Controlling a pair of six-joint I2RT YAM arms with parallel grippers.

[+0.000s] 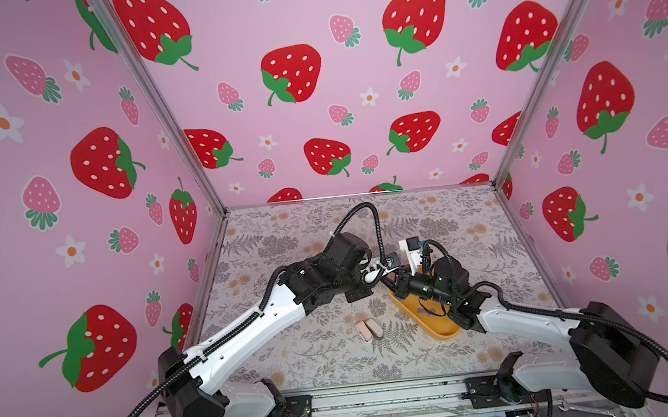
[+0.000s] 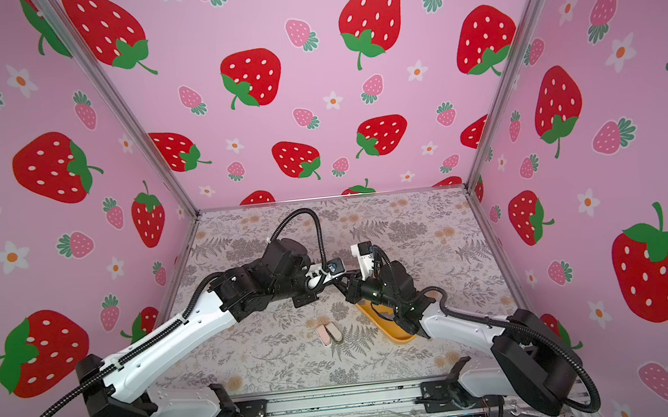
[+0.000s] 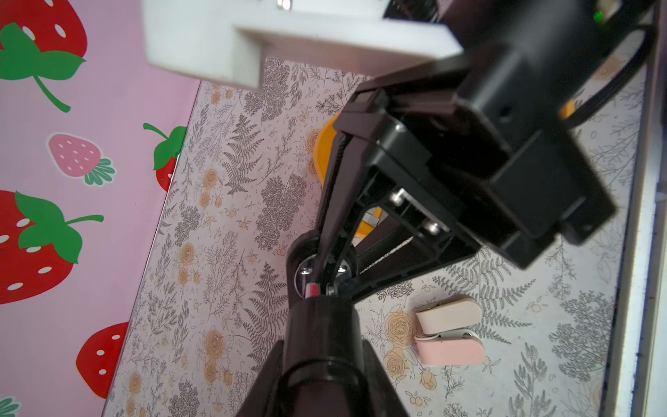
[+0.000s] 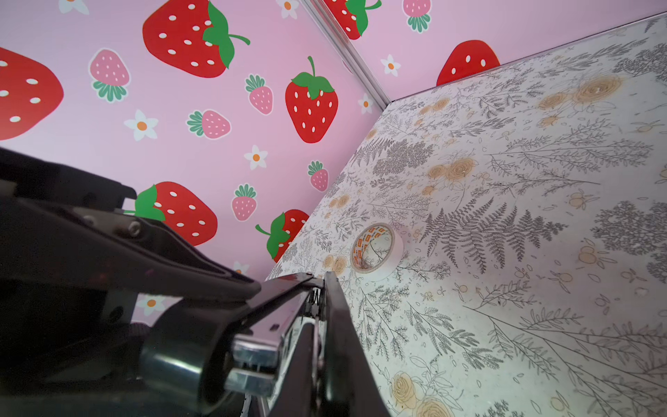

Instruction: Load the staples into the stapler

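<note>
Your flowered bench fills the floor of the box. Both arms lean in over its middle, the left arm and the right arm meeting nose to nose. Under the right arm sits the yellow tray, flat on the bench.

Now the stapler: it's black and up in the air between the two hands, lid swung open, metal rail and spring showing. Your left hand is clamped round its body. Your right hand is clenched, tips pinched together right at the open rail. Whether a strip sits between them, I can't tell.

A roll of tape lies flat on the bench, showing only in the right wrist view. Near the tray, two small things lie side by side, touching: a beige clip and a pink clip.

And the staples: pale grey bits down in the tray, glimpsed through the right hand's frame, too small to count.
</note>
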